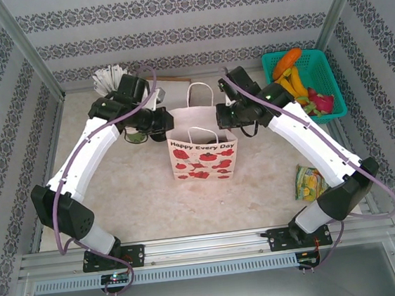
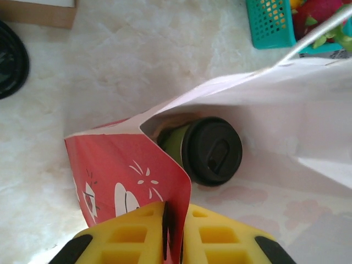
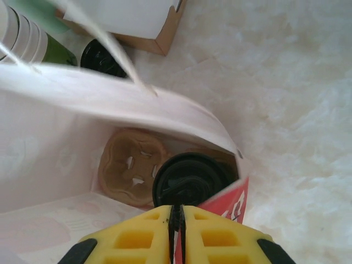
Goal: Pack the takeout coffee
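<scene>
Two tools of mine flank the paper bag (image 1: 204, 158) in the top view: my left tool (image 1: 161, 123) at its left rim, my right tool (image 1: 226, 115) at its right, with the bag upright on the surface between them.

Through my left wrist camera, the left tool's yellow fingers (image 2: 137, 231) are pressed together on the bag's red-printed rim. The takeout coffee (image 2: 212, 151) sits down inside the bag, pale-green wall and black lid showing.

Through my right wrist camera, the right tool is pinched nearly closed, seemingly on the opposite rim. The coffee's lid lies just beyond, beside a brown cup carrier (image 3: 129, 162).

I judge the cup light, soft-walled and easily crushed, its lid slick. Any hold belongs gently round the wall below the lid.
</scene>
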{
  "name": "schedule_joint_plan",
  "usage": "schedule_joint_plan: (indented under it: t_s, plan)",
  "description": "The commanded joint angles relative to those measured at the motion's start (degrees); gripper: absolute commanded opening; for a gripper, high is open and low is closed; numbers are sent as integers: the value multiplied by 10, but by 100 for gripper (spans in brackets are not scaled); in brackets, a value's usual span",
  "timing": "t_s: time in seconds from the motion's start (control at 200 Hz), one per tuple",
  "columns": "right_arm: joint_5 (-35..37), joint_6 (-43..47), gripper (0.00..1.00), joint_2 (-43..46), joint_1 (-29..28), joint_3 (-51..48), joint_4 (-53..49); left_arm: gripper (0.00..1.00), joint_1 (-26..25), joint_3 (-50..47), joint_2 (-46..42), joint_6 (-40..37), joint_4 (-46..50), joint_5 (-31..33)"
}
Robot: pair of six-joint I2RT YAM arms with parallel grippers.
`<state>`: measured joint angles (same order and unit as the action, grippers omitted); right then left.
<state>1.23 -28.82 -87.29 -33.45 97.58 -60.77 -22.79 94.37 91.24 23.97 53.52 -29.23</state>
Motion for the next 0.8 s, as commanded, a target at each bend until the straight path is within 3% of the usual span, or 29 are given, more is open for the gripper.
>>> schedule_joint_plan:
  t_s: [0.0,0.33,0.57,0.794]
  plan:
    - [29,44,14,-1,13,15,-11,17,-16,-8,-6,44,-55,-18]
    - [12,59,13,10,66,-22,50,15,-23,6,10,68,-80,-20]
    - [-42,113,18,-29,66,9,95,28,-22,-35,-42,79,-81,1]
    - [-78,152,22,-76,63,64,109,32,-16,-32,-66,62,-80,14]
